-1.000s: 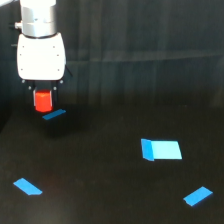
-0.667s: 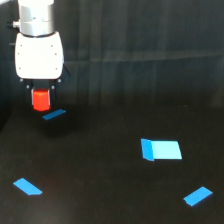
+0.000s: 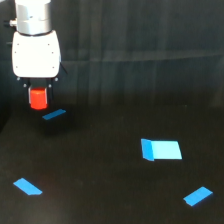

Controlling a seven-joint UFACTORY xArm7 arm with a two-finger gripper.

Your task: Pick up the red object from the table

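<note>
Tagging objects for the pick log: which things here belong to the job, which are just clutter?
Job:
- red object, up between the fingers of the gripper
- table

Lying about:
- blue strip under the gripper
- large blue piece
- blue strip near left
- blue strip near right

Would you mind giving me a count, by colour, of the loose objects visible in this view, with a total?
Red: 1, the red object, held up in the hand, off the table.
Blue: 4 flat pieces, one below the hand, the largest, one at lower left, one at lower right.
Total: 5
</note>
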